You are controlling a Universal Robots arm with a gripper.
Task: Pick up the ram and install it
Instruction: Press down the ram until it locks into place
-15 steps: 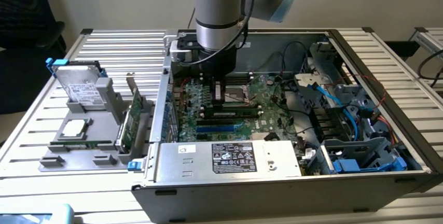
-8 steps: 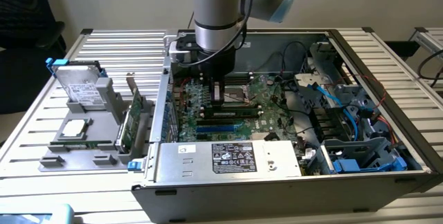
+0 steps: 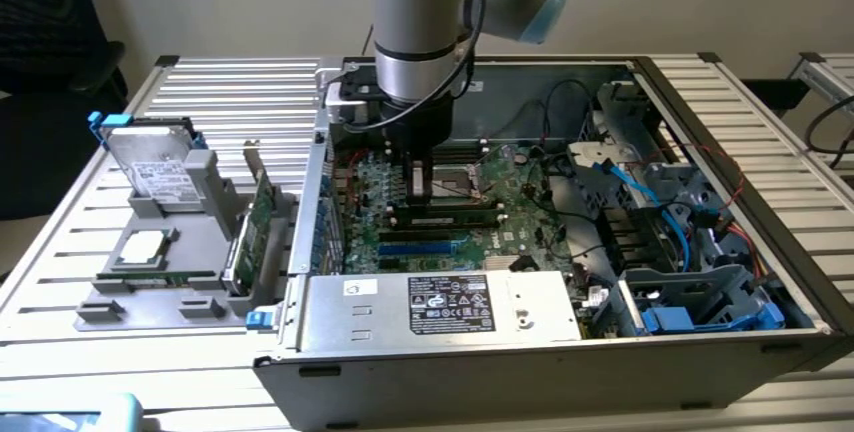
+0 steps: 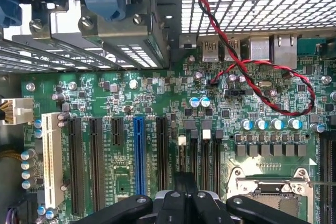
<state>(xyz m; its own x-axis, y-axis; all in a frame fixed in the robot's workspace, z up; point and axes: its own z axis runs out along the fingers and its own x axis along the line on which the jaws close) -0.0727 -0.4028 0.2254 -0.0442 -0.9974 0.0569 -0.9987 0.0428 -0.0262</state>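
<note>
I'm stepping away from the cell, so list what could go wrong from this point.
1. The gripper is deep in the case, just above the motherboard and beside the CPU socket. A sideways slip could strike either.
2. The red-and-black cable loops loosely over the board and might snag the arm.
3. The ram stands upright in a slot under the gripper. Whether it is seated cannot be told, and pressing it while misaligned could damage the slot.

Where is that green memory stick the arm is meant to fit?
In the exterior view the ram stands upright in a slot on the motherboard inside the open computer case, directly below the gripper and just above the blue slots.
</note>
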